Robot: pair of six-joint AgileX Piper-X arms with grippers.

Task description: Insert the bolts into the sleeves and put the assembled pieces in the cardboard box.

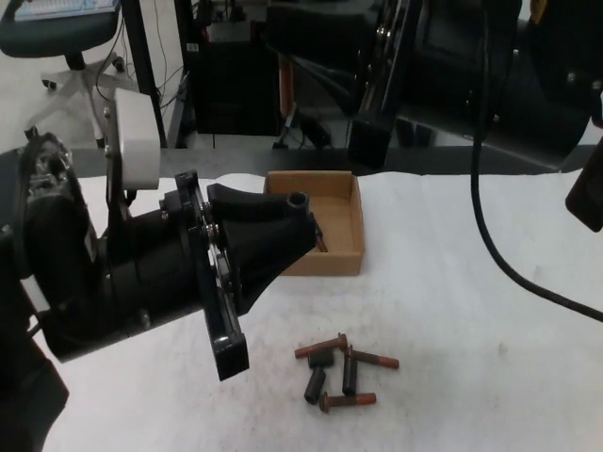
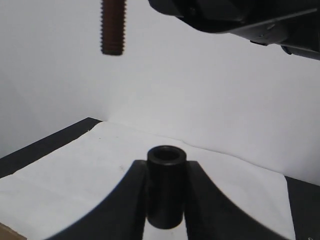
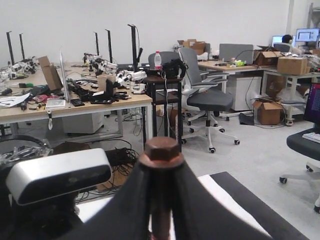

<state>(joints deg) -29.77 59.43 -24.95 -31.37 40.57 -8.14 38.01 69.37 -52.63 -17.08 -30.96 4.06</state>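
Note:
My left gripper (image 2: 166, 172) is shut on a black sleeve (image 2: 166, 192), held upright with its open bore facing up. In the high view this sleeve (image 1: 298, 201) and the left gripper (image 1: 292, 218) hang over the near left part of the cardboard box (image 1: 344, 259). A rusty bolt's threaded end (image 2: 113, 30) hangs above the sleeve, off to one side and apart from it. My right gripper (image 3: 161, 175) is shut on that bolt, with the hex head (image 3: 161, 152) standing above the fingers. A small reddish piece (image 1: 321, 243) lies in the box.
Loose bolts (image 1: 318, 349) and black sleeves (image 1: 315, 384) lie in a cluster on the white cloth (image 1: 471, 358) in front of the box. A black cable (image 1: 490, 235) hangs across the right side. The left arm's body (image 1: 113, 273) fills the near left.

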